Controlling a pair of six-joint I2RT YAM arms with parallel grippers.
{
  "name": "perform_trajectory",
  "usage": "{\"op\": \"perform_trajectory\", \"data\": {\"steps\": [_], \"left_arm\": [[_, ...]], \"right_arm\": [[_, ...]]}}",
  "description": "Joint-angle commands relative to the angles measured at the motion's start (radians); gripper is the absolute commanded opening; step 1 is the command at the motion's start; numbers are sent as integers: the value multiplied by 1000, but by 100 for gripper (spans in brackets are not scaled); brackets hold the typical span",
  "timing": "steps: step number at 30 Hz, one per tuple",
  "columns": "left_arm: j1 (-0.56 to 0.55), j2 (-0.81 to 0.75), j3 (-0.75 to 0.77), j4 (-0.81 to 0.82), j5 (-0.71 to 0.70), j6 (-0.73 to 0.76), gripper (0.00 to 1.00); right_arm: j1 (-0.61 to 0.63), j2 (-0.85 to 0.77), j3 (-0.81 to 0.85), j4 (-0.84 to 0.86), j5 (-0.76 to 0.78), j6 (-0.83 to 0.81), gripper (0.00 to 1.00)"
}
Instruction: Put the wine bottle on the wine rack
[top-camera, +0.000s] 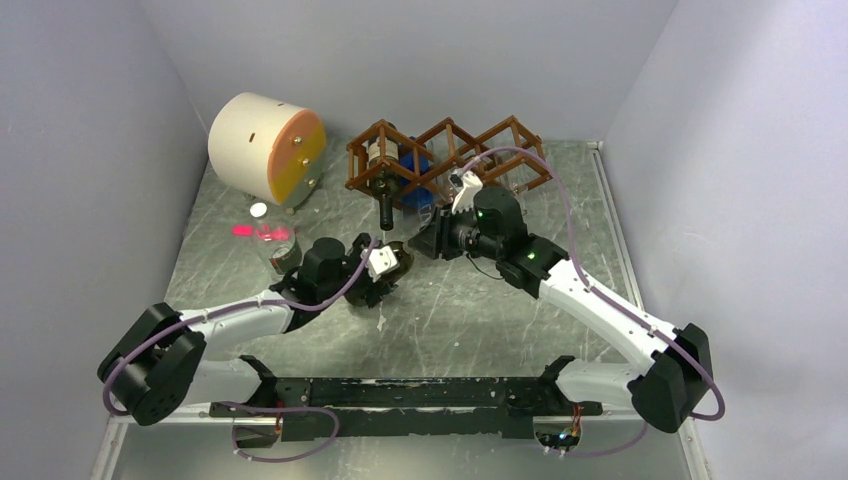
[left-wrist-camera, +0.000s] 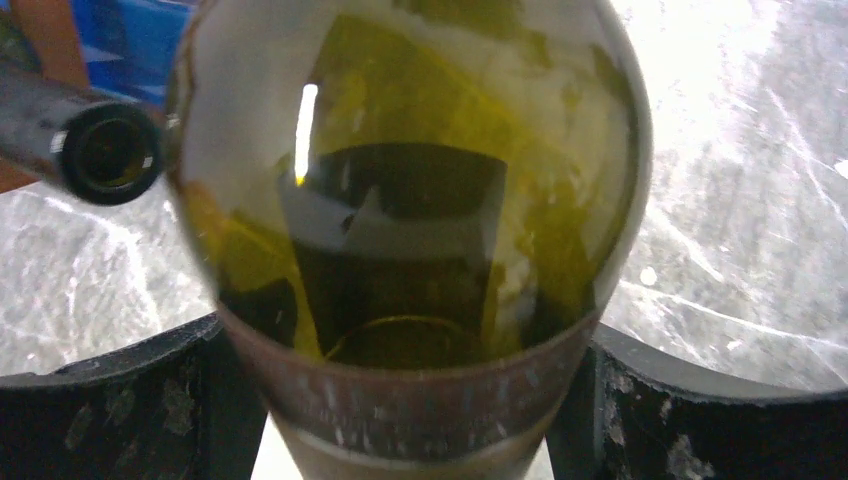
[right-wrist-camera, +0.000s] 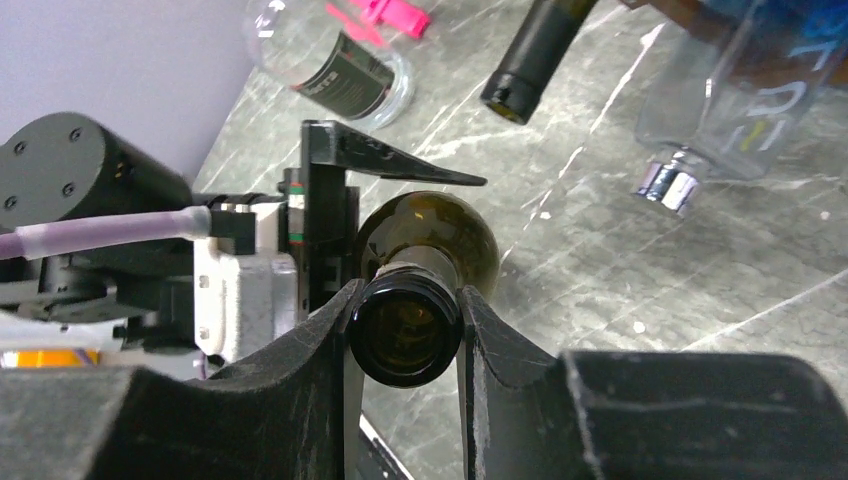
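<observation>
The green wine bottle (top-camera: 397, 262) is clamped at its neck by the right gripper (right-wrist-camera: 405, 330), near the front of the wine rack (top-camera: 448, 152). Its body is flanked by the left gripper (left-wrist-camera: 405, 400), whose hold cannot be told.

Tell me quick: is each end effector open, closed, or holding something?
Left end effector: around the body of the wine bottle; gripping or loose cannot be told.
Right end effector: closed on that bottle's neck.

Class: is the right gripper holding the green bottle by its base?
No: the right gripper clamps the bottle at its neck.
</observation>
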Motion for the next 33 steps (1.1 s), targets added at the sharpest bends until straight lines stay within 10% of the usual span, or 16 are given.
{"op": "perform_trajectory", "data": {"steps": [1,5,11,18,25,33], "left_arm": [[-7,-6,18,-50,40,48,86],[-9,-48,-1,-32,48,44,65],[-19,-140,2,-38,10,70,8],[-45,-227,174,-353,-62,249,7],[-44,-236,367,-551,-165,649,7],[-47,-224,411,-421,-212,989,7]], "right_arm": [[17,-31,84,24,-145,-19,0],[17,-32,97,-12,-108,-35,0],[18,-50,103,-40,-42,-15,6],[17,-151,93,-16,-33,-18,67],[17,-146,236,-194,-71,-116,72],[18,-119,358,-414,-47,-284,72]]}}
